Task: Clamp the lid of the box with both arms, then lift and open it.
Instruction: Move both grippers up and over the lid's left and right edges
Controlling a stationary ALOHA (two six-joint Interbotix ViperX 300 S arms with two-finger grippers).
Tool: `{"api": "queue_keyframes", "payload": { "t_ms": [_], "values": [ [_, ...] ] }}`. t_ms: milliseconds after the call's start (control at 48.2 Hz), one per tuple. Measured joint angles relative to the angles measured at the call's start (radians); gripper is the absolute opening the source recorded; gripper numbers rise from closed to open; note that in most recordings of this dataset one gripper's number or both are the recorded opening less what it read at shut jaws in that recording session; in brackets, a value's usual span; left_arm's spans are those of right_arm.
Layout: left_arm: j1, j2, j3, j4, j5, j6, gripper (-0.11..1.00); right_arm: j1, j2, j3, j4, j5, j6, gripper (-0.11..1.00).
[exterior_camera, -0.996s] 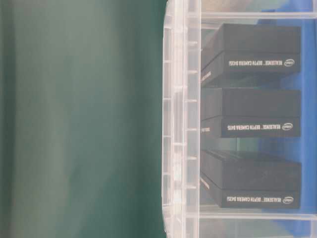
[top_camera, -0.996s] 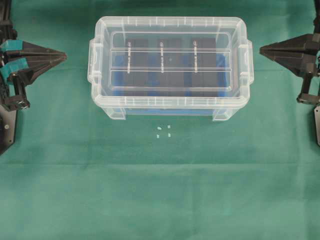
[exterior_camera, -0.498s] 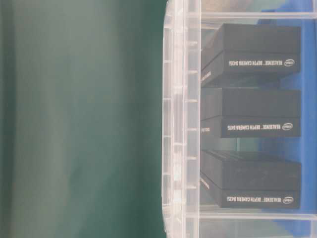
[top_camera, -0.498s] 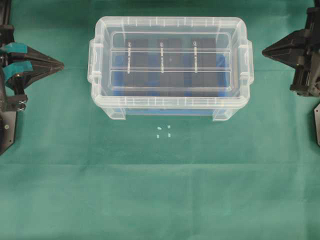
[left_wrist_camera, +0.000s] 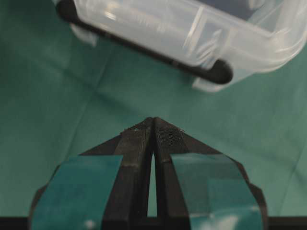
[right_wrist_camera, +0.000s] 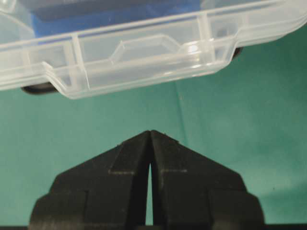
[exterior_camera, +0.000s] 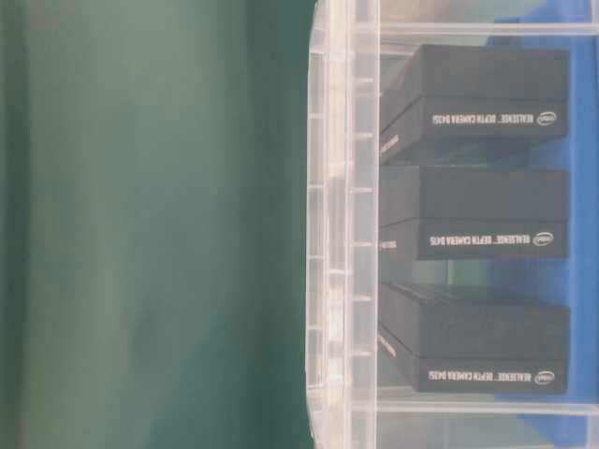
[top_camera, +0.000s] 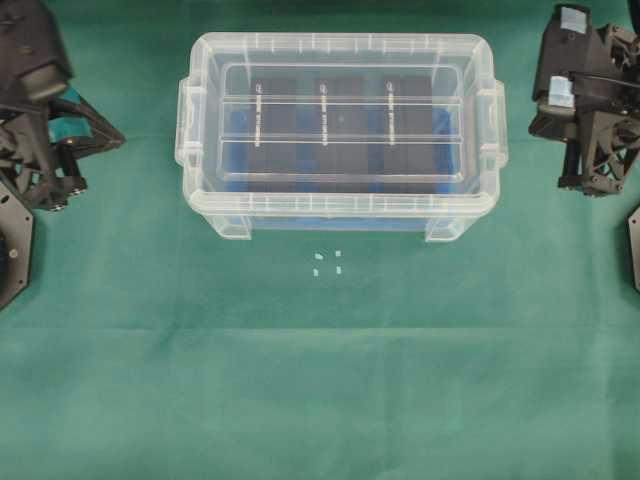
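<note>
The clear box stands at the back middle of the green cloth, with the clear lid seated flat on it. Black slim boxes and a blue insert show through. My left gripper, with teal tape, is shut and empty, to the left of the box's short end and apart from it. My right gripper is shut and empty, just right of the other end. In the left wrist view the shut tips point at the middle of the box's short end. In the right wrist view the tips point at the lid's end.
Small white bits lie on the green cloth in front of the box. The arm bases sit at the left edge and the right edge. The table-level view shows the box's side wall and the black boxes.
Both wrists have risen and pitched downward, so the grippers look shorter from above. The box and the lid have not moved. Both grippers stay shut.
</note>
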Motion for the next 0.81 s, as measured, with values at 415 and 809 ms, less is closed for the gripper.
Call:
{"api": "queue_keyframes", "payload": {
  "t_ms": [415,809],
  "values": [
    [0.005,0.031,-0.035,0.003,0.048,0.000,0.01,0.000,0.002,-0.017,-0.006,0.069,0.000,0.00],
    [0.006,0.091,-0.046,0.003,0.037,0.011,0.01,0.000,0.023,-0.017,-0.006,0.060,-0.002,0.00]
  ]
}}
